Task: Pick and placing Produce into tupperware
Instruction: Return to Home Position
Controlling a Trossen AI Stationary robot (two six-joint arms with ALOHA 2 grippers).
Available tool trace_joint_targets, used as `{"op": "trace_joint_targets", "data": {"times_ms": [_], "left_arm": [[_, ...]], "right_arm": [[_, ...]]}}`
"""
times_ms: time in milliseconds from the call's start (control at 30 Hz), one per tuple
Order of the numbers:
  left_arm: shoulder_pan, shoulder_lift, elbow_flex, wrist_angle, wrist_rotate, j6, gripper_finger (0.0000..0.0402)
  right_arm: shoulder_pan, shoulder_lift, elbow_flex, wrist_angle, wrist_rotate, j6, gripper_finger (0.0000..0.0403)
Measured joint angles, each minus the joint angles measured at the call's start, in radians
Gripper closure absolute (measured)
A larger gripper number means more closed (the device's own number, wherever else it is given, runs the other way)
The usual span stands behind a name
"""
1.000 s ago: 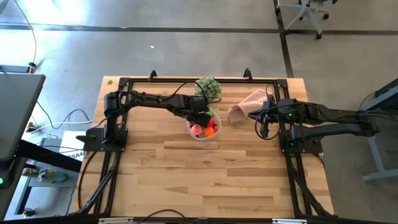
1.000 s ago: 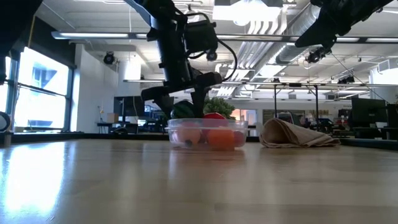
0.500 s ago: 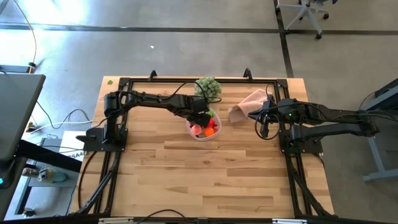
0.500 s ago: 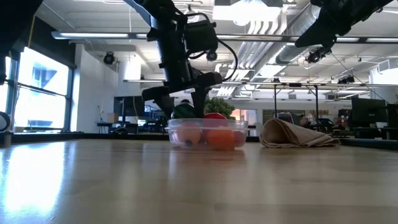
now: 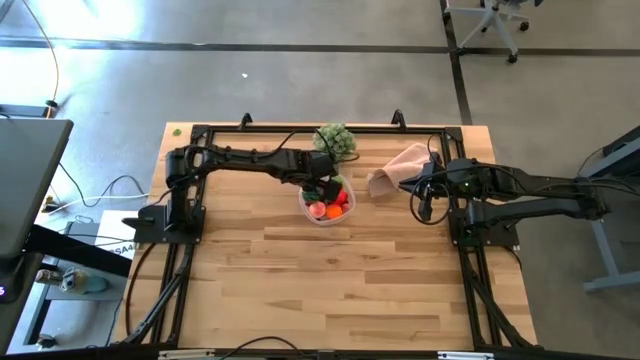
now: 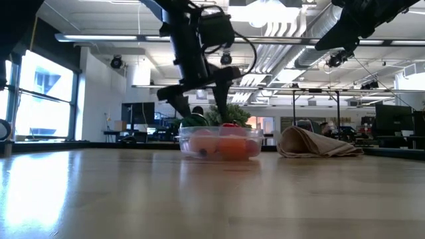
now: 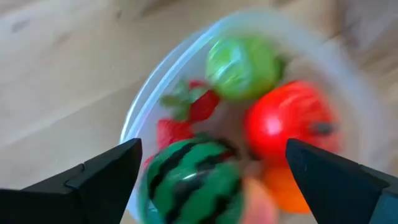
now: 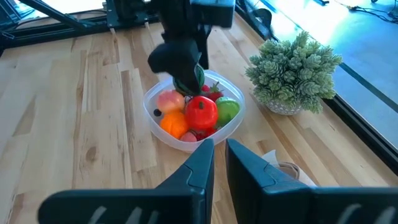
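A pale planked wooden table (image 5: 330, 280) carries everything. The dark left arm (image 5: 250, 157) reaches in from the left along the far half. Its left gripper (image 6: 198, 106) hangs just above the container with its fingers spread wide and nothing between them. The dark right arm (image 5: 540, 205) lies along the right side. Its right gripper (image 8: 220, 149) is held high near the cloth, its fingers drawn close together on nothing.

At the far edge stands a pale green leafy ball (image 5: 335, 140). To its right lies a crumpled pink cloth (image 5: 400, 165).

The small round clear plastic tupperware (image 8: 149, 109) sits just on the near side of the ball, left of the cloth. All the produce is piled inside it:
- a striped dark green watermelon (image 7: 189, 177)
- a red tomato (image 7: 286, 121)
- a bright green piece (image 7: 242, 59)
- an orange piece (image 8: 174, 122)
- a pink piece (image 8: 169, 99)
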Motion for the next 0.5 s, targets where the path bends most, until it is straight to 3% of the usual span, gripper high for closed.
{"op": "trace_joint_targets", "data": {"times_ms": [233, 500], "left_arm": [[-0.001, -0.034, 0.18, -0.171, -0.028, 0.097, 0.0023], [0.0, -0.036, 0.379, -0.292, -0.075, 0.414, 0.0064]], "right_arm": [[0.0, 0.0, 0.0, 0.0, 0.001, 0.0, 0.0373], [0.0, 0.0, 0.0, 0.0, 0.002, 0.0, 0.0373]]}}
